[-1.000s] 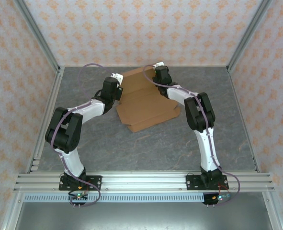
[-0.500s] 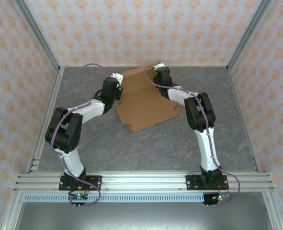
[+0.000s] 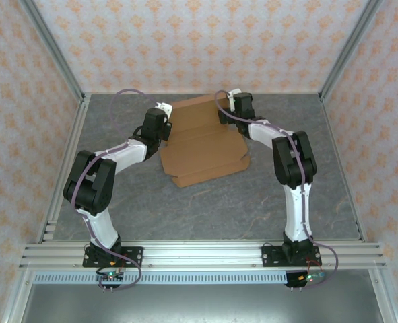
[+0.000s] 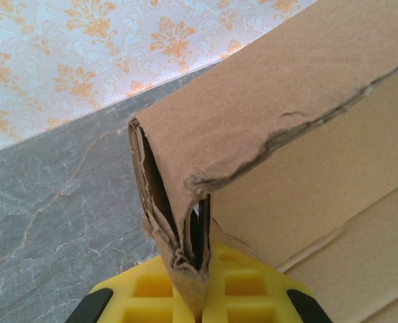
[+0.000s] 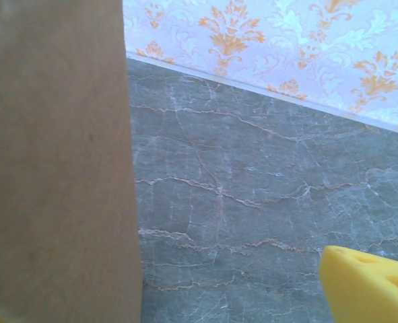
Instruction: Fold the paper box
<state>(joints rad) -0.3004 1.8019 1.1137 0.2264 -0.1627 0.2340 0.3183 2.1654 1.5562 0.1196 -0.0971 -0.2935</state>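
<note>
Top external view: on the left, the left gripper [image 3: 163, 111] sits at the left edge of the paper box [image 3: 202, 145], which lies partly folded on the grey table [image 3: 185, 208], toward the far side. Its wrist camera shows the jaws pinched tight on a doubled cardboard edge (crumpled and frayed at the corner). On the right, the right gripper [image 3: 234, 101] is at the box's far right corner, spread wide and holding nothing. One yellow fingertip [image 5: 367, 286] stands well apart from the cardboard.
</note>
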